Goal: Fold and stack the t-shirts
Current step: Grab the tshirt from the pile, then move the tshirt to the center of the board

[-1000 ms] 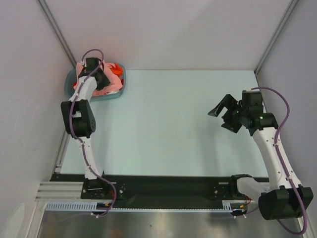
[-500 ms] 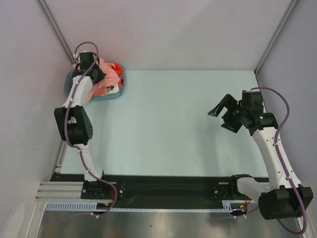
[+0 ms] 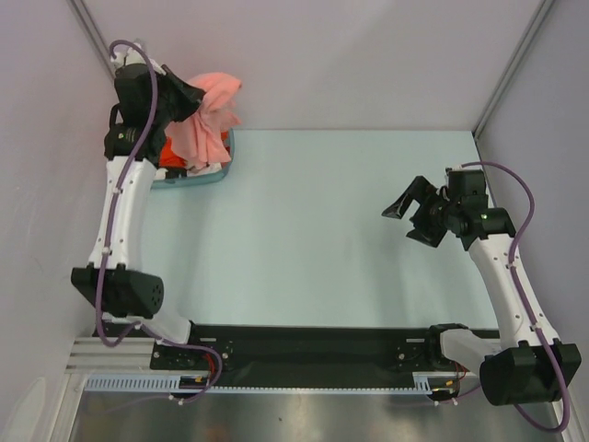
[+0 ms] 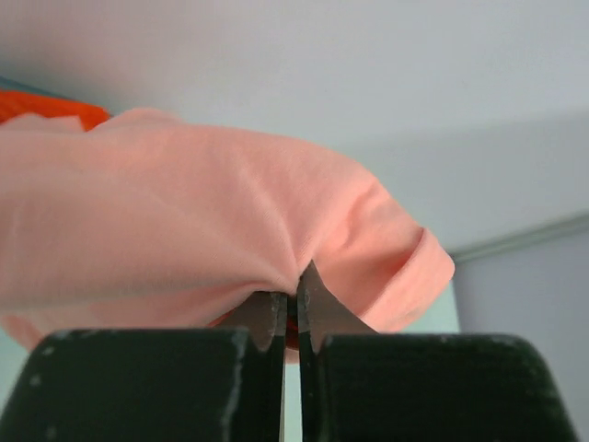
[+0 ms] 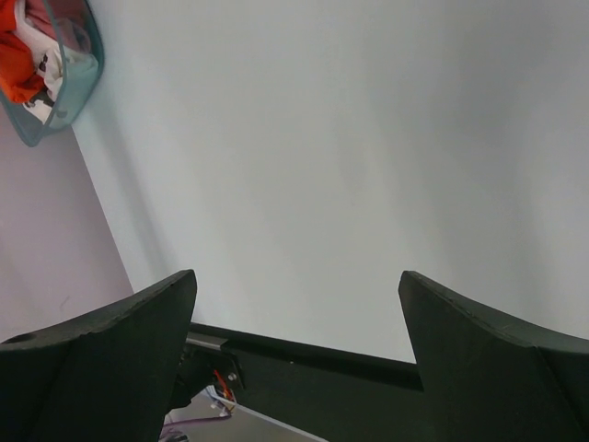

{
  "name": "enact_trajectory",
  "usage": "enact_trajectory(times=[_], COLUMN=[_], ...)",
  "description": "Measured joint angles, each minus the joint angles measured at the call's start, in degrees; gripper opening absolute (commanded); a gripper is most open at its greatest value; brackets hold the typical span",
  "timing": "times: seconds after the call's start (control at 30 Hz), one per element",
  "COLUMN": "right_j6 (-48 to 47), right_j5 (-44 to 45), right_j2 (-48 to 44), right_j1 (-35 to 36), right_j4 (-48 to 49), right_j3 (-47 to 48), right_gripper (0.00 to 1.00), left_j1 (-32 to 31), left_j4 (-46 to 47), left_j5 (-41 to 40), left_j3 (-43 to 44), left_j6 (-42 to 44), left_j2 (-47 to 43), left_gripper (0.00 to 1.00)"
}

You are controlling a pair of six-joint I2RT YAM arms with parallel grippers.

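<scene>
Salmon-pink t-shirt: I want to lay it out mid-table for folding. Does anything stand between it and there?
Nothing visible does. The left gripper holds the salmon-pink t-shirt up over the teal basket, and the table toward the middle shows no object; the open right gripper hangs farther right, off that path.

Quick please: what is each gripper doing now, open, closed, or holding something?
Left gripper: closed on the salmon-pink t-shirt.
Right gripper: open, holding nothing.
</scene>
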Motion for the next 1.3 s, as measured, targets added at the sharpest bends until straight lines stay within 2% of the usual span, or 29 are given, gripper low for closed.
enact_trajectory(times=[0.07, 0.1, 0.13, 0.17, 0.2, 0.23, 0.33, 0.37, 0.4, 0.43, 0.5, 0.53, 0.6, 0.67, 0.7, 0.83, 1.03, 1.13, 1.3], right_j6=[-0.15, -0.17, -0.22, -0.37, -0.5, -0.59, -1.03, -1.07, -1.11, -1.07, -1.03, -0.79, -0.28, 0.39, 0.55, 0.11, -3.8, -5.81, -6.88], right_j5=[-0.42, -0.48, -0.68, -1.03, -1.53, -2.12, -4.07, -4.68, -4.98, -5.09, -5.55, -5.9, -6.58, -7.08, -7.34, -7.23, -4.61, -2.93, -1.79], right_j2=[-0.31, -0.46, -0.63, -0.85, -1.11, -1.33, -1.05, -0.44, 0.17, 1.14, 2.93, 4.0, 7.19, 11.28, 13.6, 25.44, 45.07, 52.89, 64.89], right_j1=[0.24, 0.48, 0.83, 1.27, 2.03, 2.71, 5.4, 6.54, 7.63, 9.44, 12.04, 13.4, 15.72, 17.27, 17.79, 19.08, 19.39, 19.37, 19.19], right_j4=[-0.33, -0.42, -0.44, -0.44, -0.26, 0.07, 0.68, 0.83, 1.16, 1.88, 3.43, 4.59, 6.84, 9.46, 11.02, 14.86, 19.39, 22.18, 25.24], right_j3=[0.0, 0.0, -0.02, -0.07, -0.26, -0.61, -1.75, -1.88, -1.95, -2.03, -2.4, -2.69, -3.04, -3.02, -2.95, 0.52, 18.53, 27.08, 38.56], right_gripper=[1.0, 1.0, 1.0, 1.0, 1.0, 1.0, 1.0, 1.0, 1.0, 0.92, 0.83, 0.73, 0.61, 0.61, 0.62, 0.77, 0.87, 0.88, 0.82], left_j1=[-3.26, -5.57, -7.93, -10.27, -13.77, -16.44, -23.08, -23.47, -23.43, -23.17, -22.97, -22.97, -22.97, -22.97, -22.97, -22.97, -22.23, -18.01, -5.53], left_j4=[-0.5, -1.38, -2.29, -2.49, -3.13, -3.37, -4.92, -5.53, -6.95, -8.5, -10.54, -11.45, -12.63, -13.16, -13.29, -13.14, -13.2, -11.91, -3.65], left_j5=[0.26, 0.39, 0.26, 0.04, -0.28, -0.68, -1.2, -1.88, -2.45, -3.63, -5.05, -5.29, -5.2, -4.92, -4.7, -4.07, -4.94, -3.93, 5.18], left_j3=[-1.49, -2.67, -4.04, -5.86, -8.81, -11.69, -24.85, -29.97, -33.46, -37.46, -43.41, -45.9, -50.64, -53.53, -54.82, -57.44, -57.79, -59.43, -67.89], left_j6=[-0.11, 0.09, 0.46, 1.22, 1.77, 2.54, 2.73, 2.84, 2.89, 2.93, 3.63, 3.89, 4.5, 4.96, 5.05, 5.88, 6.62, 6.84, 6.05], left_j2=[-4.61, -7.34, -9.9, -12.28, -15.47, -17.97, -27.36, -30.36, -32.26, -34.07, -35.76, -35.89, -35.63, -35.08, -34.45, -28.48, -19.39, -19.15, -18.32], left_gripper=[0.02, 0.08, 0.28, 0.43, 0.9, 1.0, 1.0, 0.97, 0.87, 0.83, 0.75, 0.73, 0.7, 0.7, 0.74, 0.79, 0.81, 0.85, 0.88])
